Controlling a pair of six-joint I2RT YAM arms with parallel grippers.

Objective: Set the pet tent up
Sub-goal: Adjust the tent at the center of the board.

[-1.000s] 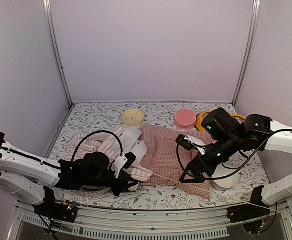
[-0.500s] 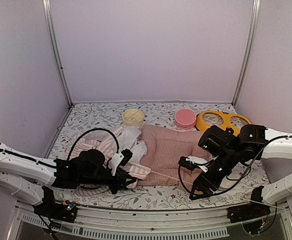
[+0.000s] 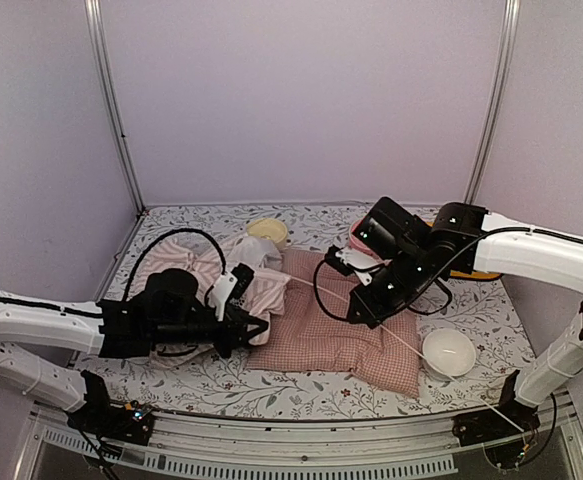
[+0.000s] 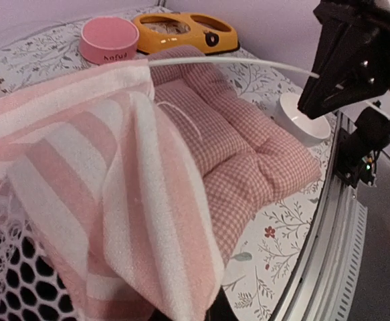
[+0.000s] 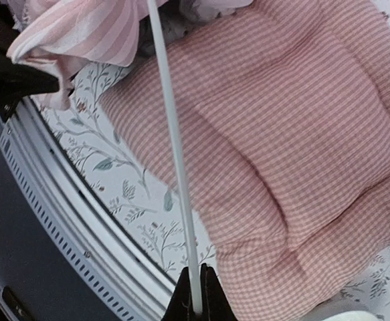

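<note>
The pet tent [image 3: 216, 275] is a collapsed heap of pink-and-white striped fabric at centre left, with black mesh [image 4: 7, 274] at its lower edge. My left gripper [image 3: 254, 325] is shut on its right edge; in the left wrist view the striped fabric [image 4: 114, 174] drapes over the jaws and hides them. A thin white pole [image 5: 174, 154] runs out of the tent across the pink checked cushion [image 3: 341, 320]. My right gripper [image 5: 196, 309] is shut on that pole and holds it above the cushion [image 5: 281, 134]. In the top view the right gripper [image 3: 359, 318] hangs over the cushion's middle.
A yellow bowl [image 3: 268, 229] and a pink bowl [image 4: 109, 40] stand at the back. An orange double feeder [image 4: 184, 30] lies behind the right arm. A white bowl [image 3: 448, 350] sits right of the cushion. The metal front rail [image 3: 301, 430] borders the table.
My right gripper has shut on the white pole and moved back toward the table's middle with it. The left gripper has lifted the tent fabric slightly and pulled it toward the back of the table.
</note>
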